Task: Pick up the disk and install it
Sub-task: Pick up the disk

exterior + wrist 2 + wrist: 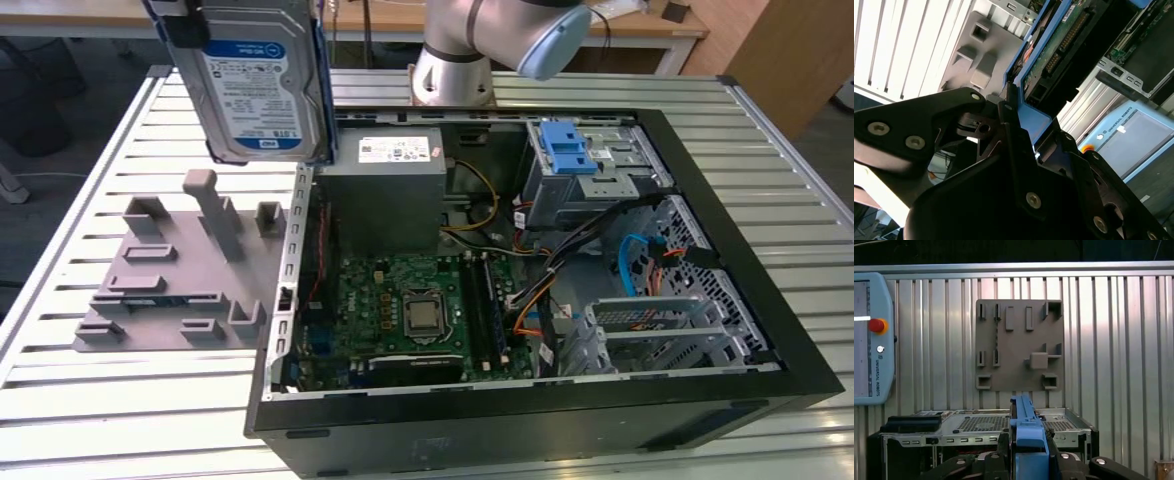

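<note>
Disk (260, 85) is held upright in the air, label side turned to the exterior view, lifted clear of the table (561, 85). It is placed above the far end of the grey holder plate (167, 270), toward the table's edge on the exterior view's left, just beside the open computer case (534, 420) and not inside it. Gripper (1028, 450) is clamped on its blue rail, as seen in both wrist views. Black fingers (1010, 112) are pressed against either side of the blue plastic. Its green circuit-board side (1054, 55) is seen in the second wrist view. The holder plate is laid flat on the table, next to the case wall. Inside the case, a power supply box (387, 190) is set at the far side. A metal cage with a blue latch (587, 160) is set in the far corner on the exterior view's right. A motherboard (400, 310) is laid on the case floor. A control tablet with a red button (871, 340) is seen against the table slats in the first wrist view.
</note>
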Tool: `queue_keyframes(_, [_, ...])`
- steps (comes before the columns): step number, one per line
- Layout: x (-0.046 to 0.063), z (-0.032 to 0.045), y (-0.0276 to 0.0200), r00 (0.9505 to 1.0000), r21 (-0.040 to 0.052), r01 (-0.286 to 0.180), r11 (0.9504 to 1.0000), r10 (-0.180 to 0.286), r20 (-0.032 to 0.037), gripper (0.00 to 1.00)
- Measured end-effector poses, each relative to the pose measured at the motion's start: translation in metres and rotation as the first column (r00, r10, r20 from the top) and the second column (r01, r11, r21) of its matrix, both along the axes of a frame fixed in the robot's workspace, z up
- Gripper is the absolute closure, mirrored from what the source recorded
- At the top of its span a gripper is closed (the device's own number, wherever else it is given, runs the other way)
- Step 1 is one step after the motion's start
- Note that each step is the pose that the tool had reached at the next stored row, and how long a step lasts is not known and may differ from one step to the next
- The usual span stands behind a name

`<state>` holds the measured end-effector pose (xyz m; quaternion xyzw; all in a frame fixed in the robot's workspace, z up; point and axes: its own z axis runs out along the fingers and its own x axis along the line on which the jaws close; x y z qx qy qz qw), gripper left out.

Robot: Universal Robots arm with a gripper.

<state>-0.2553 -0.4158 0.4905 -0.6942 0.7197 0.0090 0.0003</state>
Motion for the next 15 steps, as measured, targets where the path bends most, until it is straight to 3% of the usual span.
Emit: queue_keyframes(15, [0.035,-0.0003,-0.0048,1.0000,-0.0028,0.000,1.0000,0.000,-0.0001,0.64])
